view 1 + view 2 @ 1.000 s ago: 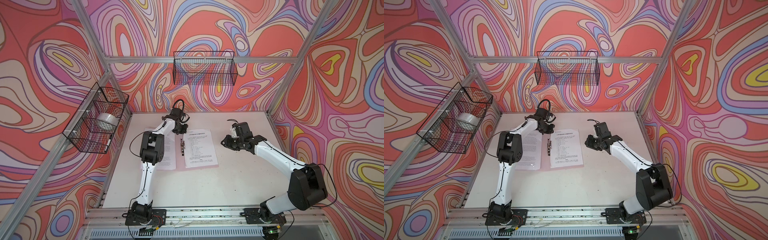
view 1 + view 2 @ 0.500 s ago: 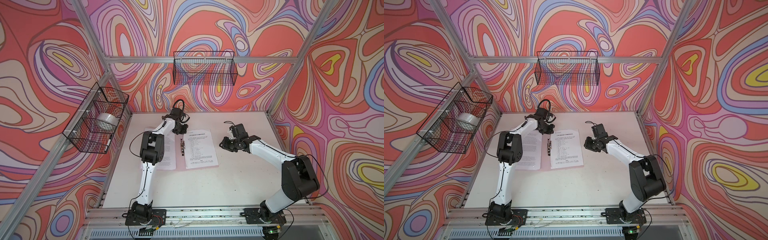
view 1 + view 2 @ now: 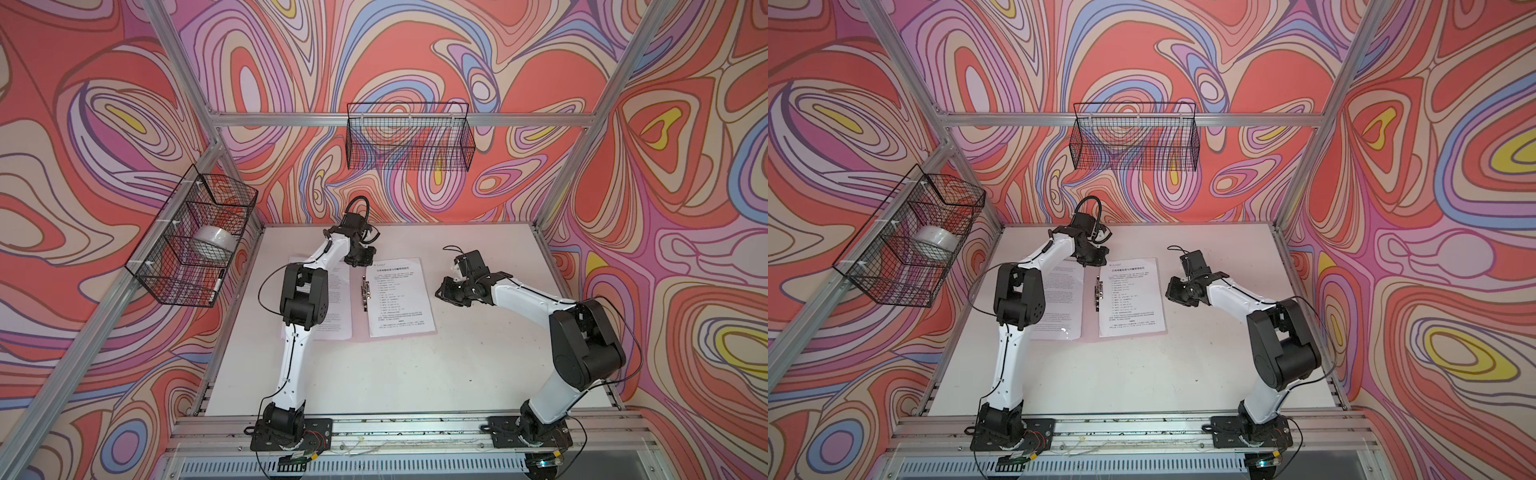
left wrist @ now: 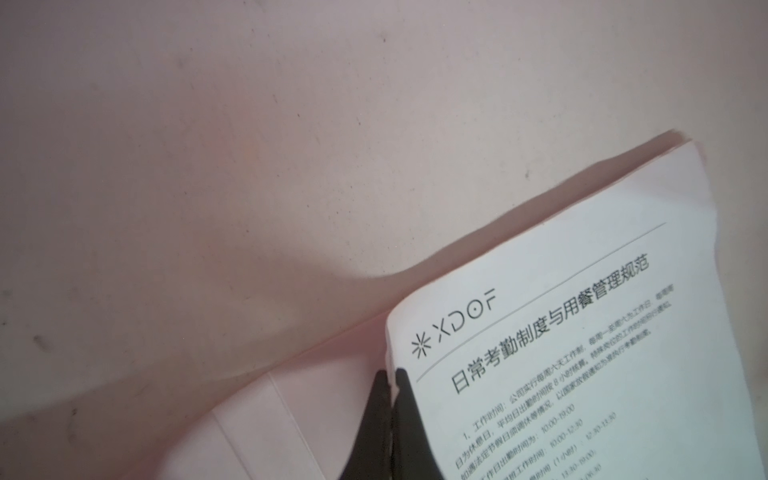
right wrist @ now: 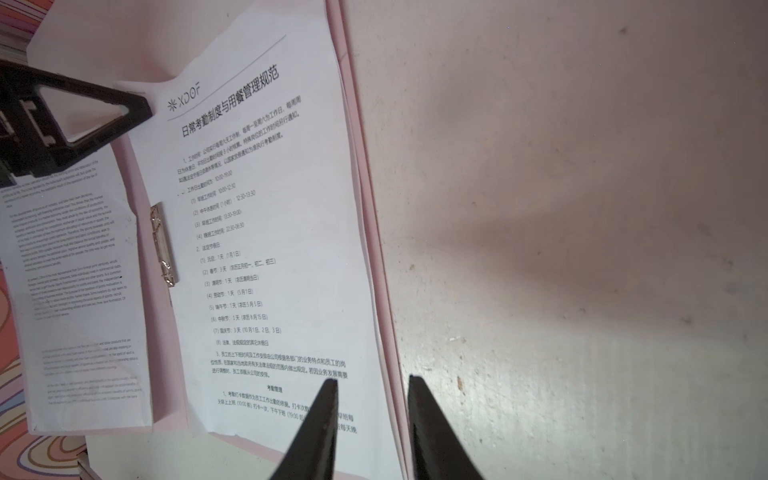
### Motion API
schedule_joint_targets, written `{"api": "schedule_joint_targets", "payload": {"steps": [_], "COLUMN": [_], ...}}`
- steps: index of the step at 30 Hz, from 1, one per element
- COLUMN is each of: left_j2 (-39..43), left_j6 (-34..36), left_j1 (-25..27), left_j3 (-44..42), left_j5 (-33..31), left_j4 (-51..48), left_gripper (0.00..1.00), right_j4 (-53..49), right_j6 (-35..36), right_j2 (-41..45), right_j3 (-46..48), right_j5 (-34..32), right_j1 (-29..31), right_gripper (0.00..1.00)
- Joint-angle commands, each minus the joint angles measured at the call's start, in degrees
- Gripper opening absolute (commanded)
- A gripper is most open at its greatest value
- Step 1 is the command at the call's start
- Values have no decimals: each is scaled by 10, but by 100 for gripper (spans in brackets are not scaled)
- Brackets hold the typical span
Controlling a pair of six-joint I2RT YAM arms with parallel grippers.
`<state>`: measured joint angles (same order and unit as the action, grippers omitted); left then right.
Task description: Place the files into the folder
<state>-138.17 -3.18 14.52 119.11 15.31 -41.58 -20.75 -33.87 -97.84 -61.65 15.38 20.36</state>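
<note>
files point(image 3: 399, 301) lie flat in the open folder point(image 5: 143, 266) on the bench point(image 3: 415, 374), I judge them thin, floppy, easily creased, so I take corners only: left claw point(image 4: 390, 382) pinched shut on the files' far corner by the spine, right claw point(image 5: 372, 380) narrowly open, empty, over the folder's outer edge

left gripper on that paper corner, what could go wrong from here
1. The left gripper is shut on just the corner of the printed sheet, which lifts there; a pull could crease or tear it.
2. The sheet lies beside the metal clip, not under it, so it may slide across the folder.
3. The right gripper hangs open over the folder's edge and might snag it.
</note>
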Motion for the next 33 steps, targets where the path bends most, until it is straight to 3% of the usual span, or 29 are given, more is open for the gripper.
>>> {"api": "schedule_joint_targets", "payload": {"steps": [1, 8, 14, 15, 27, 30, 33], "left_j2": [-15, -11, -4, -2, 77, 131, 226], "left_j6": [15, 25, 27, 27, 26, 1, -21], "left_j1": [-4, -4, -4, -4, -5, -6, -6], "left_j3": [16, 17, 17, 17, 29, -21, -143], "left_j5": [-10, -23, -36, -40, -98, -132, -165], "left_j4": [-30, -38, -38, -38, -42, -34, 29], "left_gripper": [3, 28, 40, 47, 67, 68, 69], "right_j4": [9, 18, 23, 22, 23, 24, 33], "right_j6": [1, 0, -2, -2, 0, 5, 11], "right_j2": [-17, -24, -26, -27, -29, -30, -31], "right_j3": [-9, -3, 0, 0, -8, -14, -16], "right_j5": [9, 16, 19, 19, 21, 21, 29], "right_j1": [4, 3, 4, 3, 4, 3, 3], "right_gripper": [30, 31, 31, 30, 32, 35, 40]}}
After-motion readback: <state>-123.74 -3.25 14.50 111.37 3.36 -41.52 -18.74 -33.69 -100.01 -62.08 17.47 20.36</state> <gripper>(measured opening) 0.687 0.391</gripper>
